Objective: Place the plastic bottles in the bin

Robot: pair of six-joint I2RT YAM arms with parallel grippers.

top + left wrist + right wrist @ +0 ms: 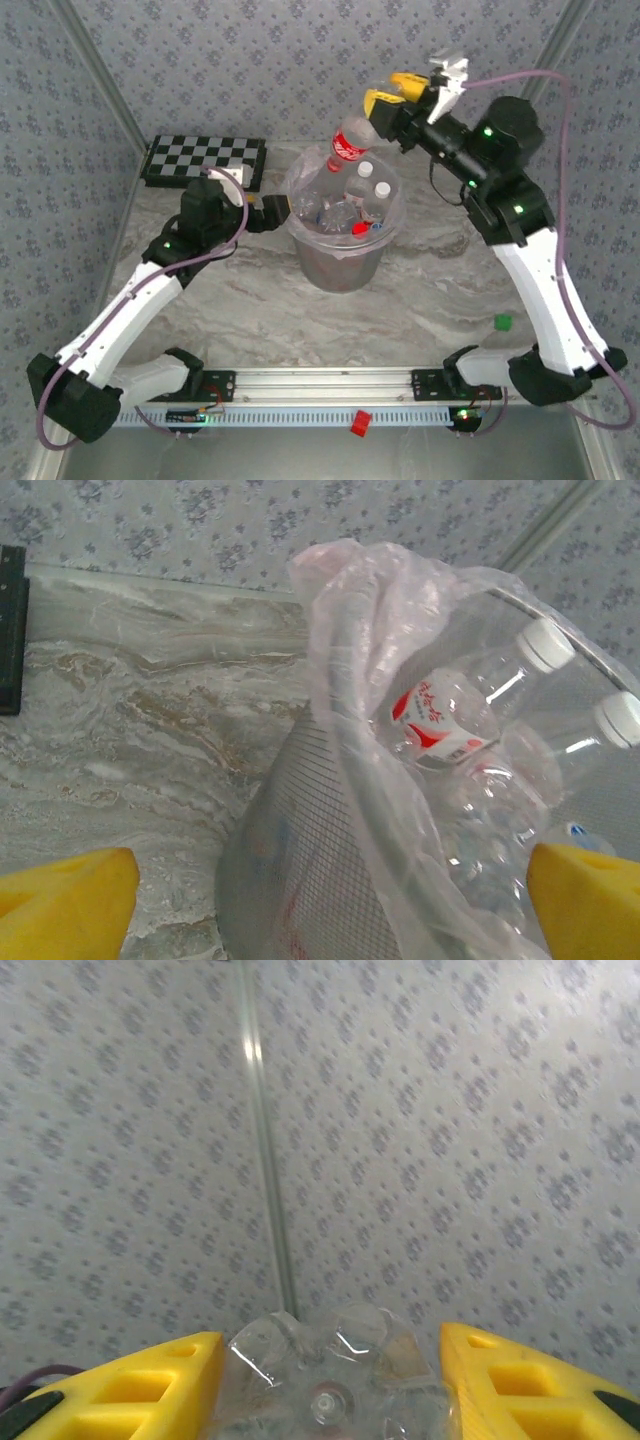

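A clear plastic bottle [348, 143] with a red label hangs tilted over the far rim of the bin [340, 268], a grey bucket lined with a thin clear bag. My right gripper [390, 92] is shut on its base end. The right wrist view shows that clear base [330, 1380] pinched between the yellow fingers [150, 1385], with my right gripper [330, 1395] facing the wall. Several bottles [362, 195] lie inside the bin. My left gripper [272, 212] stands open at the bin's left side. In its own view my left gripper [325, 910] faces the bin wall [300, 840] and a white-capped bottle [450, 715].
A black-and-white chequered board [205, 160] lies at the back left, its edge [10, 630] also in the left wrist view. A small green block [503, 321] sits on the table at the right. A red piece [360, 422] rests on the front rail.
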